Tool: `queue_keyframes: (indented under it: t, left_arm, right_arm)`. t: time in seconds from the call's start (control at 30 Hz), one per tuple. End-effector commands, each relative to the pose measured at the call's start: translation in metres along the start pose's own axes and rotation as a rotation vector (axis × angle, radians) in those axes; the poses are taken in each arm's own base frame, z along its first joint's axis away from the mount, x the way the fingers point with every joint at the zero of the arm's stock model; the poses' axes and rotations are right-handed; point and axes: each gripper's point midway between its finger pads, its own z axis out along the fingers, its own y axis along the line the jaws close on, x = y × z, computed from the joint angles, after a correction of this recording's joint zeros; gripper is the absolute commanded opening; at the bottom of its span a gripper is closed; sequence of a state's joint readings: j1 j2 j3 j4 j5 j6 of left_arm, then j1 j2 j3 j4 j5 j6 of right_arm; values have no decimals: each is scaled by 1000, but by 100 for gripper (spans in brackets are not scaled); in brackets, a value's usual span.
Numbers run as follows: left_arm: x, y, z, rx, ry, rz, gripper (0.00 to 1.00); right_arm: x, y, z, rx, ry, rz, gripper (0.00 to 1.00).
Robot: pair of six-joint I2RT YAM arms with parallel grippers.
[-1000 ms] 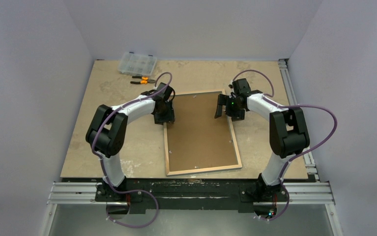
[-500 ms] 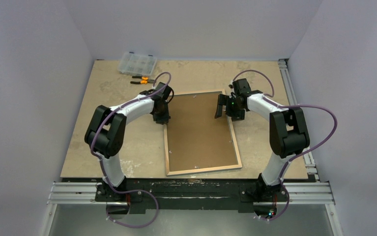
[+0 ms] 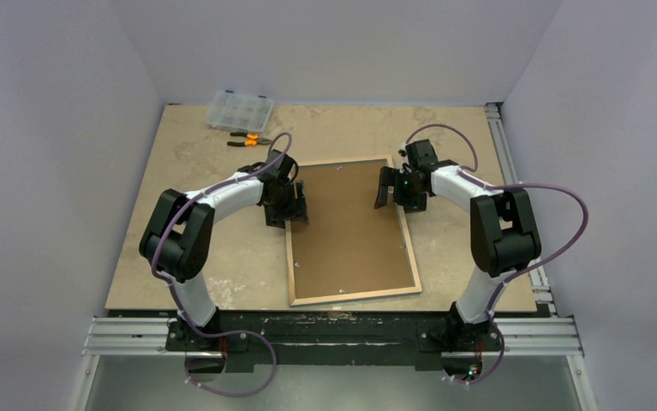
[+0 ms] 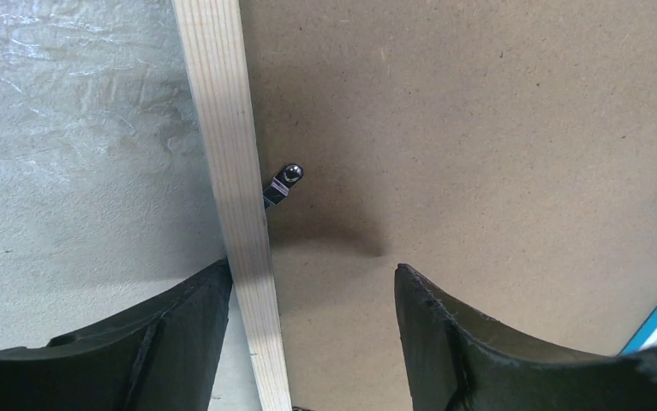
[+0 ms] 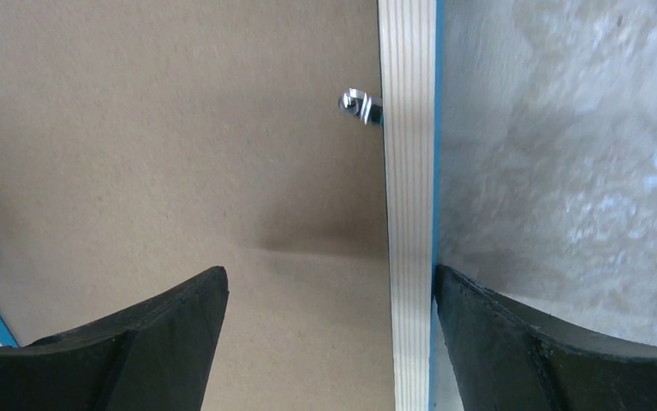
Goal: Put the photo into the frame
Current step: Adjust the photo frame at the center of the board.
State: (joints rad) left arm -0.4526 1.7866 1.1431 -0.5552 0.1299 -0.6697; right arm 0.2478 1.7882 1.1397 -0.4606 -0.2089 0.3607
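Note:
The frame [image 3: 289,265] lies face down in the middle of the table, light wood back up, with a brown backing board [image 3: 346,231] filling it. The photo is hidden. My left gripper [image 3: 295,205] is open and straddles the frame's left rail [image 4: 235,171]; one finger is outside the rail and the other over the board. A small metal clip [image 4: 284,184] sits just ahead of the left gripper [image 4: 312,270]. My right gripper [image 3: 386,187] is open across the right rail [image 5: 406,171], close to another clip [image 5: 359,107]. Nothing is gripped by the right gripper [image 5: 330,272].
A clear compartment box [image 3: 239,109] and orange-handled pliers [image 3: 249,137] lie at the table's far left. An aluminium rail [image 3: 513,171] runs along the right edge. White walls close in three sides.
My left gripper narrowed, then opened wide again, and shifted slightly along the frame's left rail. The right arm and the frame have not moved.

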Motion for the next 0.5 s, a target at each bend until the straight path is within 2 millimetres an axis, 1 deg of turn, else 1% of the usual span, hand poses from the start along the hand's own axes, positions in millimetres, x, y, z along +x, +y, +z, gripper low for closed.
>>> queue_keyframes:
  t: [0.0, 0.03, 0.07, 0.13, 0.33, 0.37, 0.47]
  left_arm:
    - [-4, -22, -3, 89, 39, -18, 67]
    - [-8, -25, -1, 94, 40, -17, 67]
    - [-13, -30, -1, 105, 41, -15, 67]
    - [-23, -40, 1, 123, 40, -14, 67]
    - [-55, -76, 3, 189, 32, 14, 67]
    - [-58, -79, 6, 186, 35, 20, 67]
    - [-70, -86, 8, 164, 29, 48, 67]
  right_arm:
    - [43, -8, -12, 19, 88, 3, 89]
    - [49, -8, -14, 14, 93, 5, 89]
    - [60, -9, -14, 7, 110, 9, 89]
    - [78, -2, -16, -14, 135, 2, 88]
    - [132, 26, -18, -30, 207, -56, 88]
    - [140, 31, -18, -42, 214, -60, 88]
    - [165, 49, -20, -95, 246, -71, 88]
